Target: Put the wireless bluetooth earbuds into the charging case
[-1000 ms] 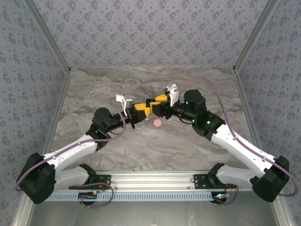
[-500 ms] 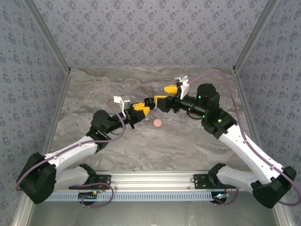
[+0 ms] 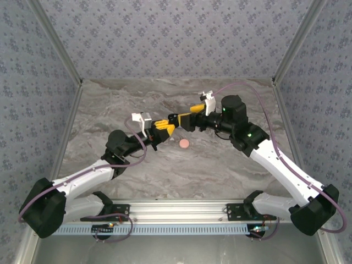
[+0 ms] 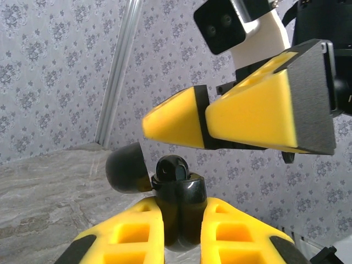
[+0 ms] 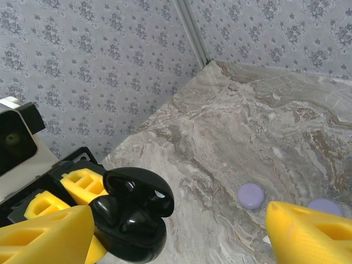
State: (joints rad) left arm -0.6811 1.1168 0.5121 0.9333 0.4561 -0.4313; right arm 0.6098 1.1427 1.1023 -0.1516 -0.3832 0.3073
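Note:
My left gripper (image 4: 184, 204) is shut on a glossy black charging case (image 4: 179, 214), held upright above the table with its lid (image 4: 125, 168) swung open. A black earbud (image 4: 173, 168) sits in the case mouth. In the right wrist view the open case (image 5: 132, 242) shows two black earbuds (image 5: 113, 212) seated in it. My right gripper (image 5: 179, 220) is open, fingers wide apart just over the case, with nothing between them. In the top view the left gripper (image 3: 165, 127) and right gripper (image 3: 186, 117) meet at mid table.
A pale pink round disc (image 3: 184, 144) lies on the marble table (image 3: 165, 170) just below the grippers. Two lilac discs (image 5: 251, 195) (image 5: 324, 206) lie on the table beyond the case. Patterned walls (image 3: 176, 38) enclose the back and sides.
The right gripper lifted away to the upper right half a second ago, then came back down beside the case. The left gripper kept holding the case in place.

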